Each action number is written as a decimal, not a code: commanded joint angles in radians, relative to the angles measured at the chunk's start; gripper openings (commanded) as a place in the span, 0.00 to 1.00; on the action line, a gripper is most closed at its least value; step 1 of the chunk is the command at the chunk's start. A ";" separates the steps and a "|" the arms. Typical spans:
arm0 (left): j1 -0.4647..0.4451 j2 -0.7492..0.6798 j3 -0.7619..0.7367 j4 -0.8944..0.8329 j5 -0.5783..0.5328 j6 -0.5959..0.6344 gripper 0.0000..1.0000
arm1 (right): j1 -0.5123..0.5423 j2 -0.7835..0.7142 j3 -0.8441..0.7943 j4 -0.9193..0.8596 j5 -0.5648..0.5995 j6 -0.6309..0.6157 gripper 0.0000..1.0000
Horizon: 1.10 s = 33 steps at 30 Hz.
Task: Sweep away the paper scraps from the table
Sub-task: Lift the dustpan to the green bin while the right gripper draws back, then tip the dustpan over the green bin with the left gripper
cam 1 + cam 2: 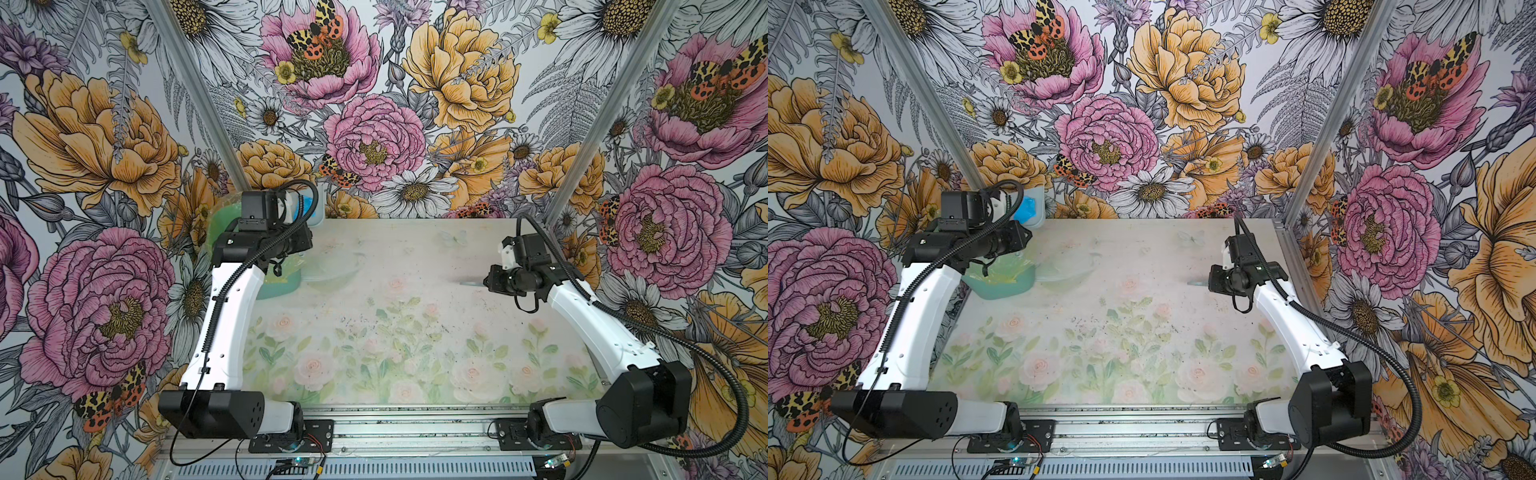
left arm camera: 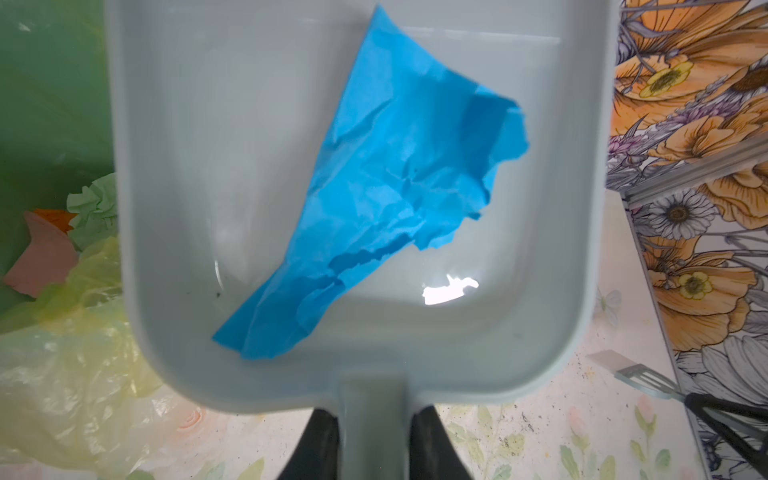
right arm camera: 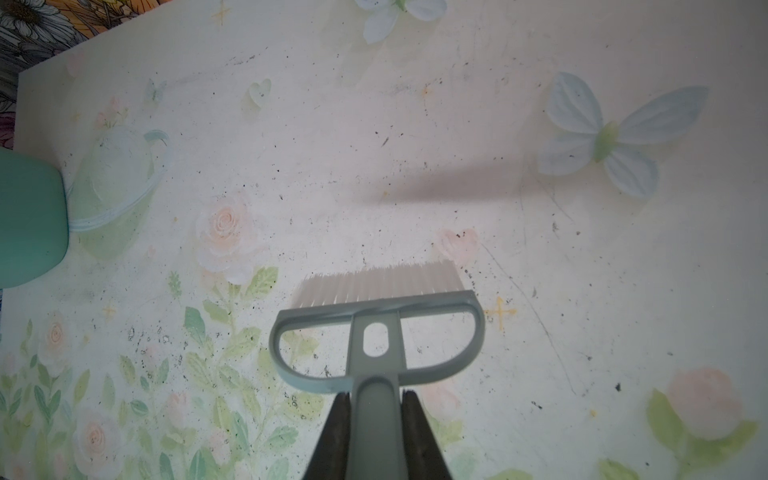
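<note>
Rose-print table (image 3: 540, 291), left end effector (image 2: 374, 415) gripping dustpan (image 2: 249, 166), right end effector (image 3: 376, 395) gripping brush (image 3: 374, 308)

The dustpan (image 2: 249, 145) hides much of the green bin (image 2: 45, 104) behind it, and some paper scraps (image 2: 92, 210) inside.

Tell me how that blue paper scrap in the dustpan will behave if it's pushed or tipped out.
The blue paper scrap is thin and creased, so probably very light and floppy. It lies flattish on the smooth dustpan floor, so it may cling or slide rather than roll. Its torn edges suggest it rips easily.
</note>
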 commanded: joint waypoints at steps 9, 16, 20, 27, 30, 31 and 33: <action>0.235 0.049 0.007 0.123 0.431 -0.137 0.00 | -0.006 0.018 -0.002 0.031 -0.023 -0.008 0.00; 0.322 0.057 -0.089 0.322 0.640 -0.324 0.00 | -0.005 0.025 -0.001 0.035 -0.028 -0.011 0.00; 0.362 0.042 -0.193 0.542 0.717 -0.504 0.00 | -0.005 0.026 -0.003 0.037 -0.030 -0.011 0.00; 0.379 0.039 -0.235 0.655 0.760 -0.608 0.00 | -0.005 0.028 -0.017 0.043 -0.031 -0.014 0.00; 0.388 0.033 -0.253 0.711 0.770 -0.662 0.00 | -0.005 0.029 -0.019 0.046 -0.032 -0.015 0.00; 0.390 0.032 -0.261 0.731 0.773 -0.680 0.00 | -0.005 0.029 -0.022 0.046 -0.033 -0.015 0.00; 0.394 0.033 -0.277 0.780 0.788 -0.724 0.00 | -0.005 0.027 -0.024 0.048 -0.032 -0.015 0.00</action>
